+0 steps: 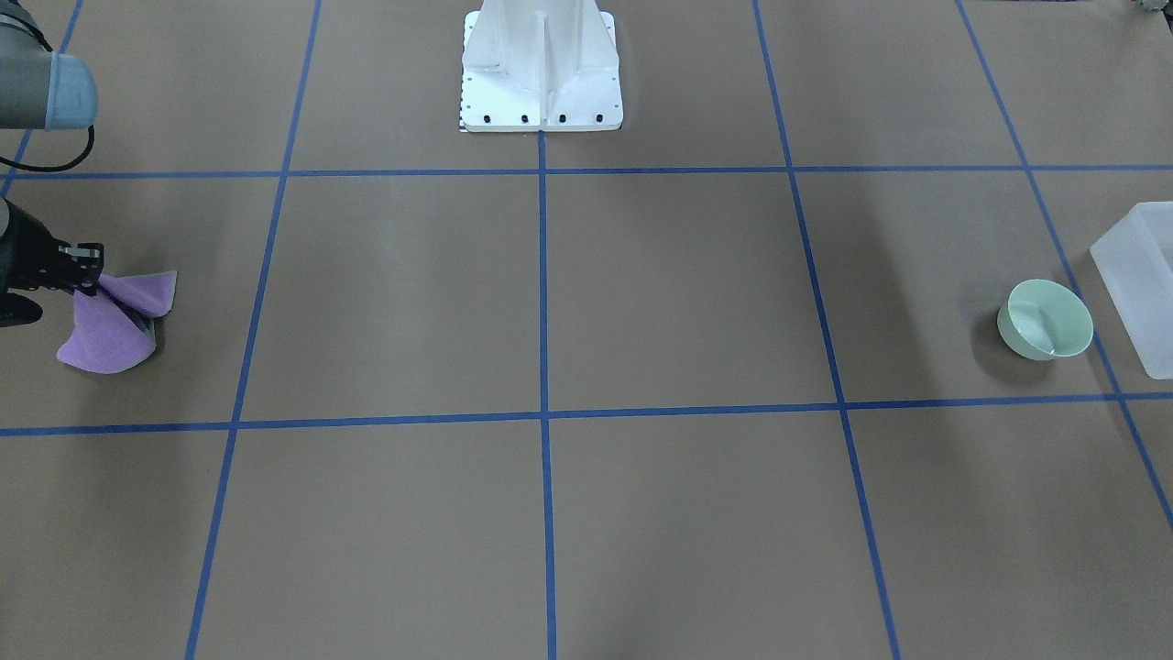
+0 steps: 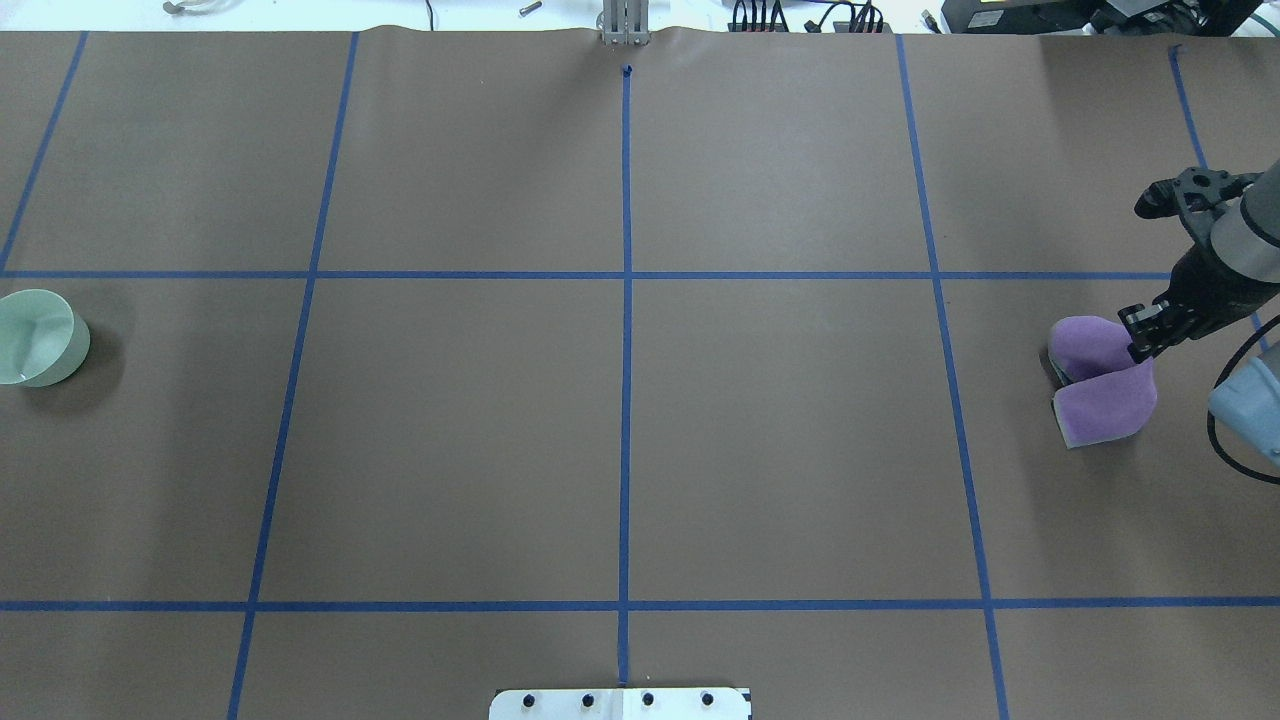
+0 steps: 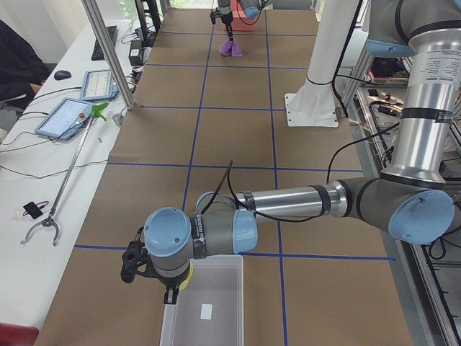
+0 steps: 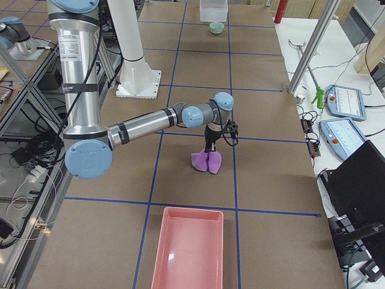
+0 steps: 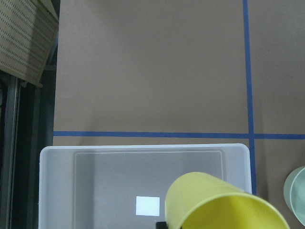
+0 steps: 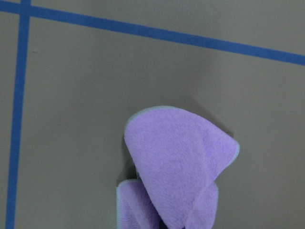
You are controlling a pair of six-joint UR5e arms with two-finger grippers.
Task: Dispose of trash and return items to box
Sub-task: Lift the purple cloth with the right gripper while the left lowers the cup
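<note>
My left gripper (image 3: 171, 292) is shut on the yellow cup (image 5: 219, 205) and holds it tilted over the near end of the frosted white box (image 5: 143, 150). The box also shows in the front view (image 1: 1141, 275). The mint-green bowl (image 1: 1045, 319) stands upright on the table just beside the box, and also shows in the overhead view (image 2: 35, 337). My right gripper (image 2: 1140, 345) is shut on the purple cloth (image 2: 1100, 395), which hangs folded with its lower edges at the table. The right wrist view shows the cloth (image 6: 181, 162) draped below the fingers.
A pink tray (image 4: 186, 250) lies at the table's end on my right, a little beyond the cloth. The white robot base (image 1: 541, 73) stands at the middle of my side. Blue tape lines grid the brown table. Tablets and tools lie on the operators' side bench (image 3: 68, 115).
</note>
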